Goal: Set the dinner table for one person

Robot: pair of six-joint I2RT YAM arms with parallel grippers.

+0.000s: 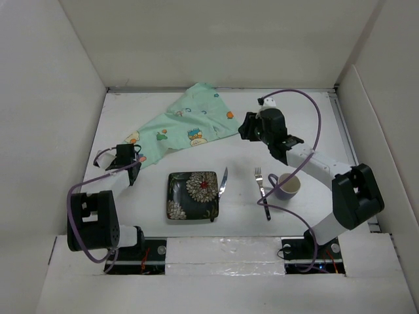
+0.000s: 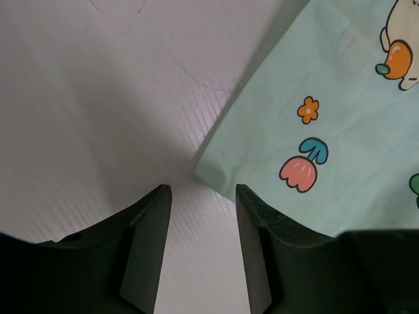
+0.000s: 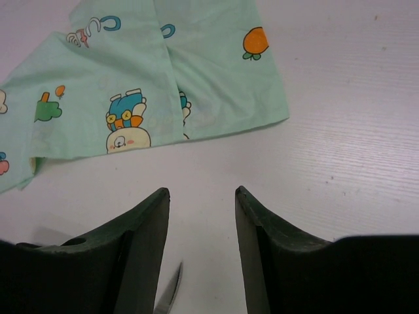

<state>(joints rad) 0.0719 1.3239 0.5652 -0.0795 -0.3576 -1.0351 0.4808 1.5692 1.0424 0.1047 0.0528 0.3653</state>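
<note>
Only knife tip (image 3: pixel 171 292), beneath right pincer (image 3: pixel 201 193)

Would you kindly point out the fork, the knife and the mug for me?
fork (image 1: pixel 262 191): top external view, midway along its shaft.
knife (image 1: pixel 223 182): top external view, on the blade.
mug (image 1: pixel 289 186): top external view, inside its open mouth.

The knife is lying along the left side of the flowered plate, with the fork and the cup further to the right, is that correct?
Not quite. The knife lies along the right side of the flowered plate, not the left. The rest holds: the fork and the cup are further to the right. The top external view shows it.
</note>
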